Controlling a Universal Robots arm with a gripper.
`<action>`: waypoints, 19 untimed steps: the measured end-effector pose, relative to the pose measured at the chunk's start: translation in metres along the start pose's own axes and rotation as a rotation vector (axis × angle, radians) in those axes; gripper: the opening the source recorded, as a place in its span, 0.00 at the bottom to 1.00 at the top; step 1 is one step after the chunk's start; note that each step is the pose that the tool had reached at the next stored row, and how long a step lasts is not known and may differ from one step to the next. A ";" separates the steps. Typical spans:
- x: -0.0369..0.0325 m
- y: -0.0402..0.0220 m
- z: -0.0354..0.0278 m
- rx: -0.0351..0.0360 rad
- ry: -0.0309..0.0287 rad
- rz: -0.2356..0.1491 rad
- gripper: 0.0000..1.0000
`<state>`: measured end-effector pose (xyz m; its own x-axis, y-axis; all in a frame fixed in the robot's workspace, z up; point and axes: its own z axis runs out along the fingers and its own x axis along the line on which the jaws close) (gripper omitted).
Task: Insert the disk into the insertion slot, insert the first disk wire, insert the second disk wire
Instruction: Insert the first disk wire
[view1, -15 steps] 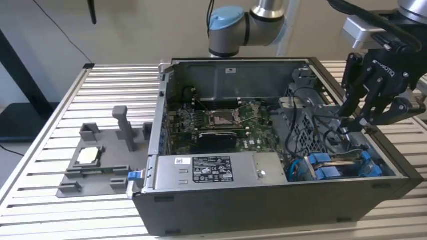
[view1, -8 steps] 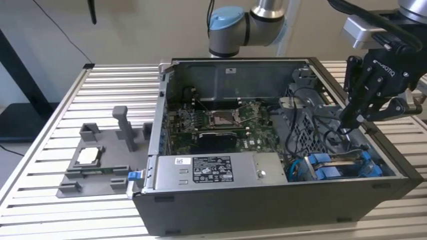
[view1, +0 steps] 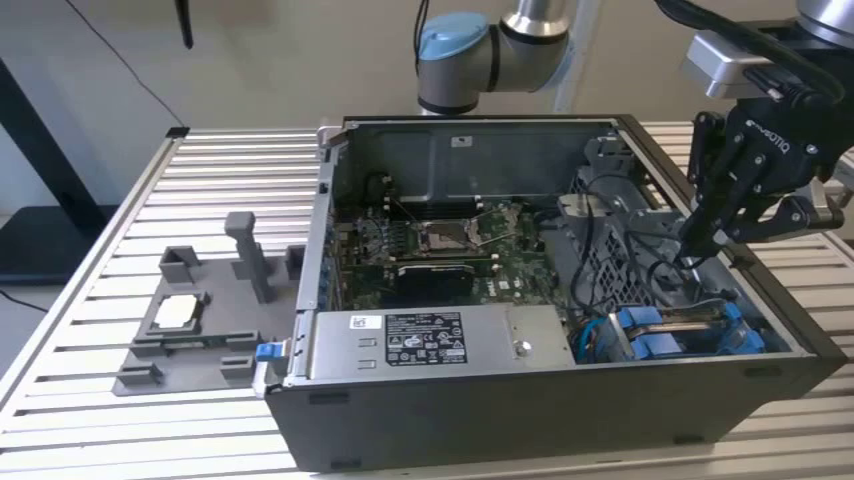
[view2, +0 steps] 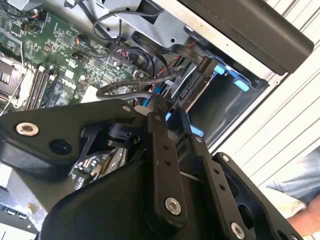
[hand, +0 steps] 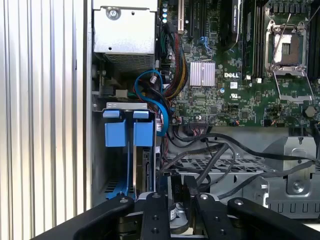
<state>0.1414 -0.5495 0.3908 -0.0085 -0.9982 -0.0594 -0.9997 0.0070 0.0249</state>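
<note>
On a white slatted desk (view1: 94, 290), against a pale wall (view1: 294, 60): an open computer case (view1: 534, 410) with green board (view1: 454, 235) face up. Case lid off, grey metal walls upright all round. Beside the case, toward the exterior view's left, a grey holder tray (view1: 187, 350) with a small square chip (view1: 178, 313) lying in it. Behind the case, the arm's base joint (view1: 454, 45) with a blue cap. Off the desk at the exterior view's left, a black stand (view1: 47, 240) on the floor. Past the desk's edge in the second wrist view, blue cloth of a person (view2: 300, 175).

Over the case's corner at the exterior view's right, the claw (view1: 697, 245), pointing down among loose black wires (hand: 220, 147). Clenches a black plug (hand: 177, 190) between fingers (hand: 155, 215) drawn close together, seen in the first wrist view. Just beside the fingertips, lower in the case, the slot (view2: 227, 105) with its blue fittings (hand: 129, 133), next to the grey power box (view1: 414, 340). Inside the slot, standing on edge, the disk (view1: 683, 325): near the claw yet apart from it, untouched by the fingers. Contact between plug and disk: cannot tell.
</note>
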 end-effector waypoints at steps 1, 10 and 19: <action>0.0001 0.0002 0.0000 0.0000 -0.0002 0.000 0.27; 0.0001 0.0042 0.0001 0.0077 -0.0005 -0.001 0.27; -0.0001 0.0032 0.0018 0.0149 0.0011 -0.002 0.27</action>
<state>0.1382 -0.5493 0.3891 -0.0067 -0.9983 -0.0583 -0.9999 0.0061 0.0100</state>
